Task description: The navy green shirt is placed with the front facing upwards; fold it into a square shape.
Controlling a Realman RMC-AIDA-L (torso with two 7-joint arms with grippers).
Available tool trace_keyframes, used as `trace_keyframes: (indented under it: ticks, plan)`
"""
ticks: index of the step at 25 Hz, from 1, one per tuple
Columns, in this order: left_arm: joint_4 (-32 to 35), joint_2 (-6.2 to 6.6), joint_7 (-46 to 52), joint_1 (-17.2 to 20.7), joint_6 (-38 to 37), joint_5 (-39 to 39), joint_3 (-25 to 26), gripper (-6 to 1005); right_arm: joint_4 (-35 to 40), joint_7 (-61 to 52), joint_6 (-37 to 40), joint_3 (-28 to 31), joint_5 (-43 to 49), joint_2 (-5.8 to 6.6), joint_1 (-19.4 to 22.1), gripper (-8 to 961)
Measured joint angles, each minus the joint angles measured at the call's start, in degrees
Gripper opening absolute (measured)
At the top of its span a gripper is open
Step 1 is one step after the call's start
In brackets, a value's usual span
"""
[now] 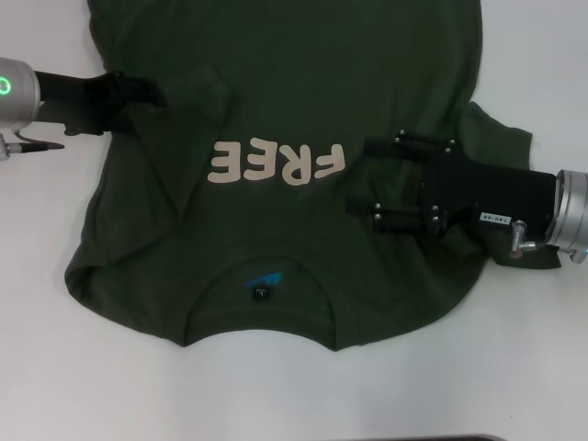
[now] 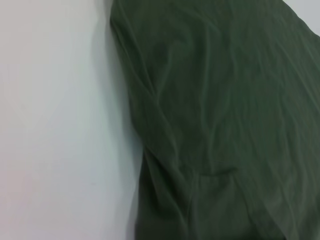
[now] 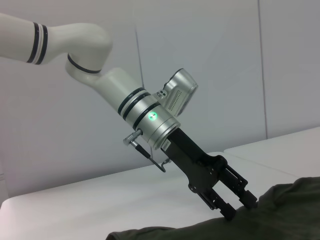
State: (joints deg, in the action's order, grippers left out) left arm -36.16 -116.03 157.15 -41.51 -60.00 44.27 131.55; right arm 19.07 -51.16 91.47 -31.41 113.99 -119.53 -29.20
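- We see the navy green shirt [image 1: 303, 83] as soft, matt cloth, creased, with smooth cream lettering [image 1: 276, 163].
- The table [image 1: 55, 367] looks smooth, matt white, perhaps laminate.
- The right gripper [image 1: 363, 175] is matt black plastic or metal, its wrist brushed metal.
- The left gripper [image 3: 240, 206] shows glossy white arm casing.

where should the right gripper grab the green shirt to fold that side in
Judging from how it lies, take the green shirt at its right sleeve edge, which spreads flat past the body onto the white table. Come from the robot's right, low and along the table, so a finger slides under the hem. The right gripper hangs over the chest; the left gripper is at the opposite sleeve.
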Motion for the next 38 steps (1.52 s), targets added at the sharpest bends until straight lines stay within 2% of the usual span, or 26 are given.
trace_keyframes:
  ticks: [22, 24, 29, 34, 37, 38]
  plan:
    - [0.28, -1.5, -0.27, -1.08, -0.31, -0.14, -0.67, 637, 0.0, 0.0, -0.68, -0.15, 0.0, 0.0, -0.27, 822]
    - [0.29, -1.44, 0.17, -1.15, -0.24, -0.31, -0.69, 631, 0.0, 0.0, -0.68, -0.15, 0.0, 0.0, -0.21, 822]
    - [0.57, -0.31, 0.84, -1.64, -1.48, -1.24, -0.87, 616, 0.0, 0.0, -0.66, -0.06, 0.0, 0.0, -0.09, 822]
    - [1.25, -0.02, 1.03, -1.98, -1.86, -1.49, -0.97, 601, 0.0, 0.0, -0.7, -0.09, 0.0, 0.0, -0.12, 822]
    - [1.38, 0.01, 1.05, -1.99, -2.17, -1.49, -0.97, 370, 0.0, 0.0, -0.7, -0.12, 0.0, 0.0, -0.15, 822]
    - [1.29, -0.01, 1.04, -1.95, -2.43, -1.48, -0.94, 332, 0.0, 0.0, -0.7, -0.1, 0.0, 0.0, -0.16, 822]
